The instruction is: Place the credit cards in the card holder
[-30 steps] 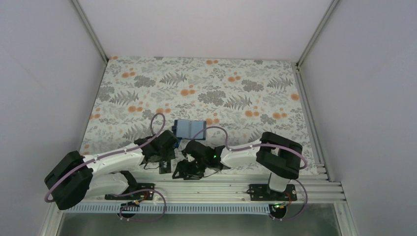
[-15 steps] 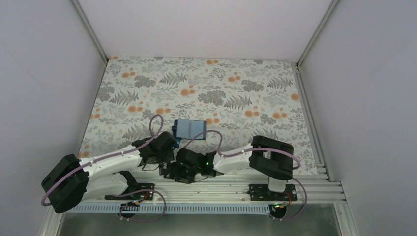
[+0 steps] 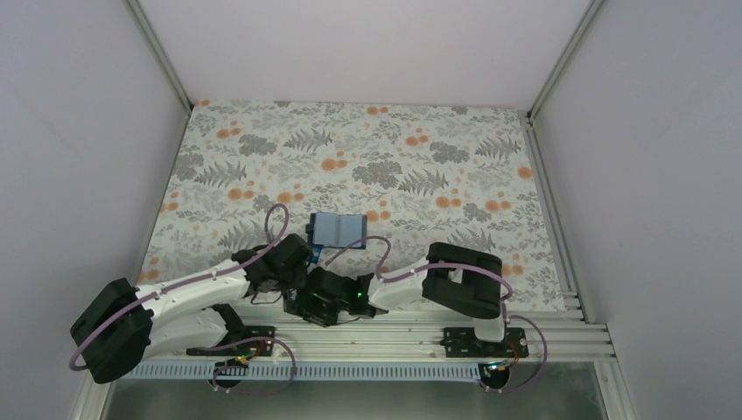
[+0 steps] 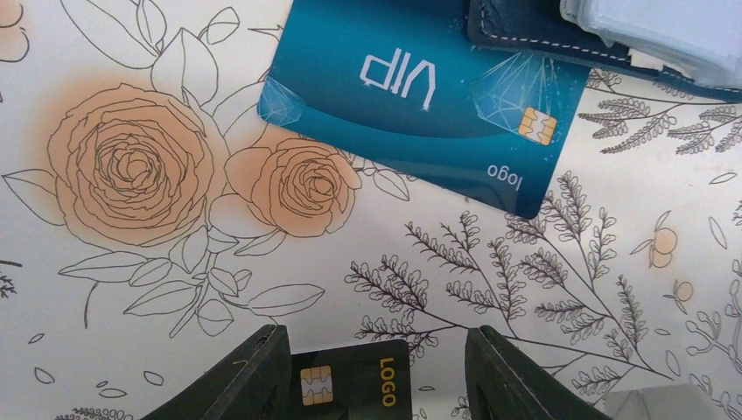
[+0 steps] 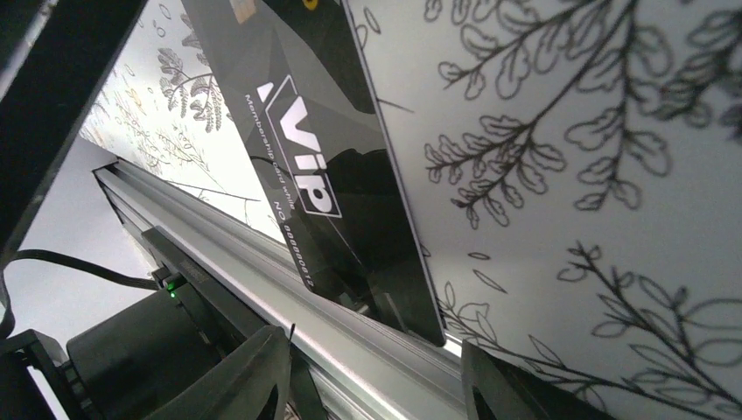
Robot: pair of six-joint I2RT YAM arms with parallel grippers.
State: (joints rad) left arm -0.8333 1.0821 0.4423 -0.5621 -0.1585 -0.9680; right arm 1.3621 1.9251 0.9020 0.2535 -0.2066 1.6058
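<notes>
One black card lies closest to the arms. At the near edge of the table (image 3: 394,149), the black VIP card (image 5: 324,175) lies flat, one end reaching out toward the aluminium rail (image 5: 219,254). The right fingers (image 5: 372,350) stand apart just short of that end, pinching nothing. A little farther in, the same card's LOGO end (image 4: 350,389) lies flat between the left fingers (image 4: 374,341), which are also apart; one touches the card's edge and the other is clear of it. Beyond lies the teal VIP card (image 4: 420,96), one corner under the card holder (image 4: 542,39), which lies open toward the middle of the table.

The step in hand looks like a pickup of the black card. A flat card offers little grip from above, so the end at the table's edge is probably the best hold. Pinch it across its thickness and lift it level. The arms are crowded together, so moving one at a time seems wise.
</notes>
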